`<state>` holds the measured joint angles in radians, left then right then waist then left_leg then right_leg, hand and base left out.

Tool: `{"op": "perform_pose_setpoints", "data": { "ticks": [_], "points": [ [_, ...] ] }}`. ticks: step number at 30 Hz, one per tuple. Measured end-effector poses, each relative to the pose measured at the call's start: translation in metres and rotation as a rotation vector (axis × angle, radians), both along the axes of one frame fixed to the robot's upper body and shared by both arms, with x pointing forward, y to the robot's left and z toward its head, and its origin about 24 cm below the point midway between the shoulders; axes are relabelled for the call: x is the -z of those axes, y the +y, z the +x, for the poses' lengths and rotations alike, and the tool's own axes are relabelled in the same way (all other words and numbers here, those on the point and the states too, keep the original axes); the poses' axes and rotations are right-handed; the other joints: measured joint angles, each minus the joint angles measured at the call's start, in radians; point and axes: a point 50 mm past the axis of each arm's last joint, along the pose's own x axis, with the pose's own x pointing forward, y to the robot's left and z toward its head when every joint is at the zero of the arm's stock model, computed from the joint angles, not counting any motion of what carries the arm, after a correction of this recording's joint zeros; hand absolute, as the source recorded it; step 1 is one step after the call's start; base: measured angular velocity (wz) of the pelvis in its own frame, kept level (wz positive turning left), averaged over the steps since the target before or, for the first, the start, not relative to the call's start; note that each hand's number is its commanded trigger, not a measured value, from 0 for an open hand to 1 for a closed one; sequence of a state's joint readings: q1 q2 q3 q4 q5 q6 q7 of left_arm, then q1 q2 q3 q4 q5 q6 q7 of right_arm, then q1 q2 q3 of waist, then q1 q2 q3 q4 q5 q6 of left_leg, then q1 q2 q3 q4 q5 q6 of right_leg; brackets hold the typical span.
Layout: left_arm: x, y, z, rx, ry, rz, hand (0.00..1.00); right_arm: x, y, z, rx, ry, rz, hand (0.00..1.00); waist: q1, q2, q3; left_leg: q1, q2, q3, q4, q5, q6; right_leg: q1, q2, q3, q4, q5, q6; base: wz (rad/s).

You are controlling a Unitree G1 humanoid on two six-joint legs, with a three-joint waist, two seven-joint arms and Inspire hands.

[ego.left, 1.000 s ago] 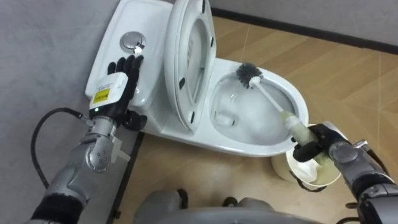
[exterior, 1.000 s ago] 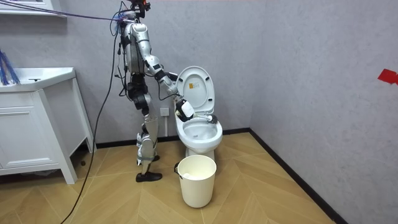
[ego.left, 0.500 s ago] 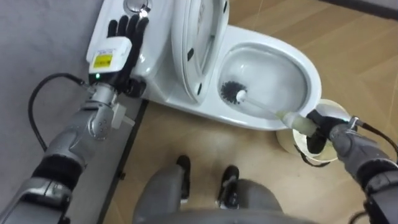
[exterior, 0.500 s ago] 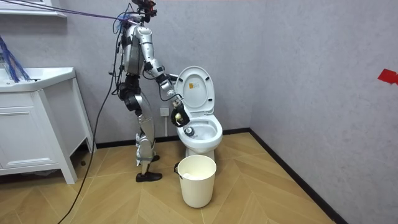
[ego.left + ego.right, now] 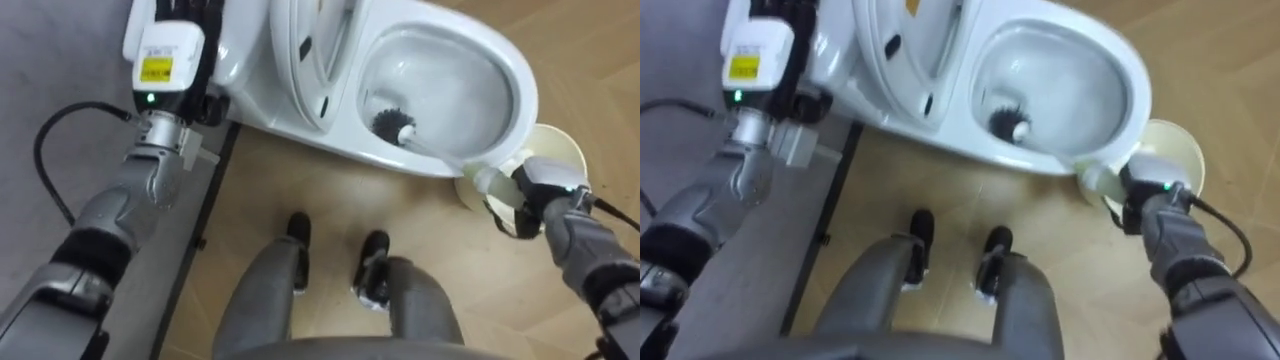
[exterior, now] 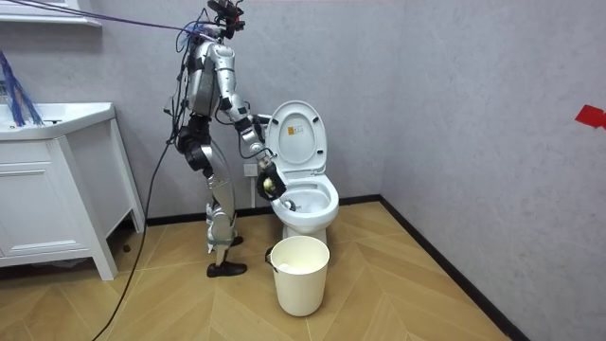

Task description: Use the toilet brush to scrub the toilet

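Observation:
The white toilet (image 5: 520,90) has its lid (image 5: 310,40) up. A toilet brush with a black head (image 5: 392,125) rests low inside the bowl on its near left side. Its white handle (image 5: 450,158) slants over the rim to my right hand (image 5: 535,195), which is shut on the pale grip. My left hand (image 5: 165,50) lies flat on the tank (image 5: 240,50), fingers straight and running out of the top edge. In the room view I stand at the toilet (image 6: 308,199) on the room view's left, leaning toward it.
A white bin (image 5: 562,150) stands on the wood floor just beyond my right hand, in front of the bowl (image 6: 301,270). A white vanity cabinet (image 6: 57,189) stands at the room view's left. The grey wall is close behind the tank.
The brush head has swept from the bowl's far wall down to its near left side. The eye views have shifted downward, and my legs and feet now show.

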<state>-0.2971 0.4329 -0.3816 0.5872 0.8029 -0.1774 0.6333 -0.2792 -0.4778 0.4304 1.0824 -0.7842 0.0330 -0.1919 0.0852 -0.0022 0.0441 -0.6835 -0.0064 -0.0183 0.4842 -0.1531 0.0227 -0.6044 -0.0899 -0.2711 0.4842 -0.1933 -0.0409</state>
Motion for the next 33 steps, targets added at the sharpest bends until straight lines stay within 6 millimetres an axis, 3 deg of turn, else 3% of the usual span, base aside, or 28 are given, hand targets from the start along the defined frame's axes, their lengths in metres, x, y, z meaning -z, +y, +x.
{"op": "perform_pose_setpoints", "data": {
  "ticks": [2, 4, 8, 9, 12, 16, 19, 26, 33],
  "points": [
    [-0.004, 0.000, 0.003, -0.001, -0.029, 0.019, 0.00, -0.005, -0.001, 0.005, -0.010, -0.025, -0.027, 1.00, 0.001, -0.002, 0.0040, -0.026, -0.005, 0.001, 0.004, 0.005, 0.001, -0.033, -0.013, 0.000, 0.020, -0.004, -0.002, 0.02],
    [-0.015, -0.005, 0.011, 0.009, -0.090, 0.033, 0.00, -0.018, -0.007, 0.019, -0.017, -0.072, -0.058, 1.00, 0.006, 0.013, 0.0129, -0.080, -0.007, -0.001, 0.030, 0.009, 0.002, -0.088, -0.016, 0.000, 0.054, -0.005, -0.003, 0.05],
    [-0.028, -0.005, 0.020, 0.011, -0.159, 0.076, 0.00, -0.040, -0.001, 0.049, -0.025, -0.155, -0.055, 1.00, 0.017, 0.019, 0.0170, -0.147, -0.008, -0.002, 0.033, 0.034, -0.002, -0.166, -0.031, -0.003, 0.082, 0.002, -0.014, 0.03],
    [-0.033, -0.006, 0.023, 0.020, -0.183, 0.086, 0.00, -0.047, 0.002, 0.058, -0.024, -0.187, -0.052, 1.00, 0.024, 0.012, 0.0312, -0.162, -0.009, -0.002, 0.033, 0.041, -0.004, -0.184, -0.033, -0.003, 0.091, 0.005, -0.018, 0.00],
    [-0.051, -0.010, 0.032, 0.034, -0.277, 0.088, 0.00, -0.070, 0.001, 0.082, 0.009, -0.263, -0.051, 1.00, 0.045, 0.019, 0.0353, -0.230, -0.011, -0.010, 0.043, 0.061, -0.016, -0.254, -0.038, -0.008, 0.118, 0.010, -0.030, 0.10],
    [-0.070, -0.017, 0.039, 0.039, -0.416, 0.078, 0.00, -0.098, -0.002, 0.104, 0.097, -0.357, -0.005, 1.00, 0.064, 0.000, 0.0480, -0.313, -0.025, -0.013, 0.073, 0.078, -0.026, -0.358, -0.062, -0.006, 0.202, -0.003, -0.051, 0.15],
    [-0.076, -0.015, 0.040, 0.016, -0.478, 0.062, 0.00, -0.109, 0.000, 0.112, 0.117, -0.402, 0.026, 1.00, 0.054, -0.014, 0.0554, -0.350, -0.027, -0.015, 0.089, 0.086, -0.032, -0.401, -0.069, -0.005, 0.233, -0.009, -0.060, 0.06],
    [-0.077, -0.007, 0.042, -0.064, -0.479, 0.046, 0.00, -0.133, 0.006, 0.129, 0.093, -0.472, 0.032, 1.00, 0.034, -0.030, 0.0614, -0.366, -0.025, -0.010, 0.108, 0.098, -0.039, -0.431, -0.068, 0.007, 0.264, -0.003, -0.073, -0.03],
    [-0.070, -0.008, 0.044, -0.088, -0.408, 0.077, 0.00, -0.117, 0.017, 0.123, -0.013, -0.401, -0.069, 1.00, 0.045, -0.021, 0.0580, -0.340, -0.024, -0.015, 0.119, 0.098, -0.042, -0.401, -0.063, 0.003, 0.259, -0.001, -0.072, -0.03]
  ]
}}
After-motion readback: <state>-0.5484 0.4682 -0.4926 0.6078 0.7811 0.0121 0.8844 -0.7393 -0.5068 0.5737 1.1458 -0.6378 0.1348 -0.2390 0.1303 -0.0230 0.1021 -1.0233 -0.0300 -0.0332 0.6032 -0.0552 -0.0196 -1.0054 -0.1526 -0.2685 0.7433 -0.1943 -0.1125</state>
